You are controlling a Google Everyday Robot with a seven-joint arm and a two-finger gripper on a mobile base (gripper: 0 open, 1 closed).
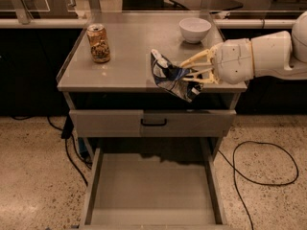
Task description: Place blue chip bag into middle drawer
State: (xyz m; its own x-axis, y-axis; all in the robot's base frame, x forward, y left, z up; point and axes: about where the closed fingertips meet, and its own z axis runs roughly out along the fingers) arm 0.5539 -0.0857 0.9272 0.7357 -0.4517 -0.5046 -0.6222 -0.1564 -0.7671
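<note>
Though lettering illegible, jaws grip blue chip bag point(170, 78) over table point(110, 75) edge.

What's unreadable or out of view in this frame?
Camera view:
- Wide grey metal open drawer: its front is cut off by the bottom edge.
- Grey closed drawer with black handle: contents hidden by its front.
- Crumpled dark blue foil chip bag, pinched by the gripper by the grey table front edge: lettering too small.
- White robot arm: cut off by the right edge.
</note>
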